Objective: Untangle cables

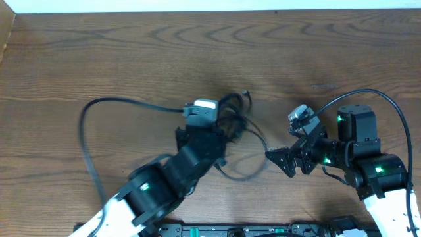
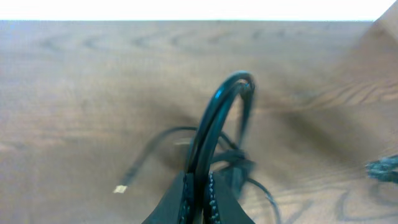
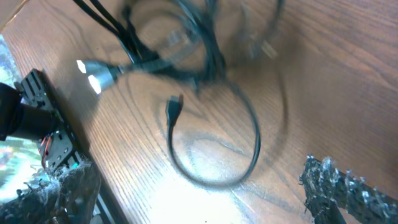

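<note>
Where left gripper [image 2: 199,188] pinches, cables [image 2: 210,118] loop upward.

**Dark wood table, bright light**

The table [image 1: 99,52] is dark brown wood with bold, swirling grain. Ahead of the left hand [image 2: 199,198] it runs to a straight far edge. Past that lies a plain white band [image 2: 186,9], too bright to tell wall from floor. Far left of that hand, a tan strip [image 1: 5,33] borders the table. Between the right hand's [image 3: 202,193] fingers, glare [image 3: 186,204] whitens the wood.
</note>
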You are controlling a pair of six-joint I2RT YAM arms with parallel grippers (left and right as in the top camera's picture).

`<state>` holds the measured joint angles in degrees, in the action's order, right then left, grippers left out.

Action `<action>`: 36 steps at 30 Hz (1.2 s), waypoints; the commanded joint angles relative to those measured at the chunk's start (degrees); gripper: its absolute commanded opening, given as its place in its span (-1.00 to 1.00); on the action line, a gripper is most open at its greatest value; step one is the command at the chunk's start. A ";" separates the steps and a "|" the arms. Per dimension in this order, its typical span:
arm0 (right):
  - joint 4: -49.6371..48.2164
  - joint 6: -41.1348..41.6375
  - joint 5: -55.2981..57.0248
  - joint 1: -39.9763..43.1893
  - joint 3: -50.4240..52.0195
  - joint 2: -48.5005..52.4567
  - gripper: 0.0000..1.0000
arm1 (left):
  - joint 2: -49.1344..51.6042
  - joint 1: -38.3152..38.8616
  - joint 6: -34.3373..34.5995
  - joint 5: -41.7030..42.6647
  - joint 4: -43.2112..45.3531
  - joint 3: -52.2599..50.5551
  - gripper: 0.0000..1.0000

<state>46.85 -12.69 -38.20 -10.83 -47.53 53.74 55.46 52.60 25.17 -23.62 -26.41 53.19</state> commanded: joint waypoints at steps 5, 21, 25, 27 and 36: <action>-3.98 0.46 -7.08 -0.13 -0.46 -0.11 0.99 | -4.26 -0.17 -8.24 4.87 0.63 0.63 -0.85; -14.97 -1.31 -8.76 -0.13 -0.46 -0.09 0.99 | -2.01 -0.11 -11.87 28.17 10.99 0.63 -0.85; -15.87 -1.27 -1.40 -0.13 -0.46 -0.09 0.98 | -1.99 -0.11 -11.87 35.01 13.99 0.63 -0.86; -16.57 -1.25 2.99 -0.13 -0.46 -0.09 0.98 | -1.99 -0.11 -11.87 38.12 15.15 0.63 -0.85; -21.92 -1.03 15.17 -0.13 -0.46 -0.09 0.59 | -1.99 -0.11 -12.92 50.21 16.52 0.63 -0.85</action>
<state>25.85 -13.45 -29.93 -10.85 -47.51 53.74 53.95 52.56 13.41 19.55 -10.50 53.17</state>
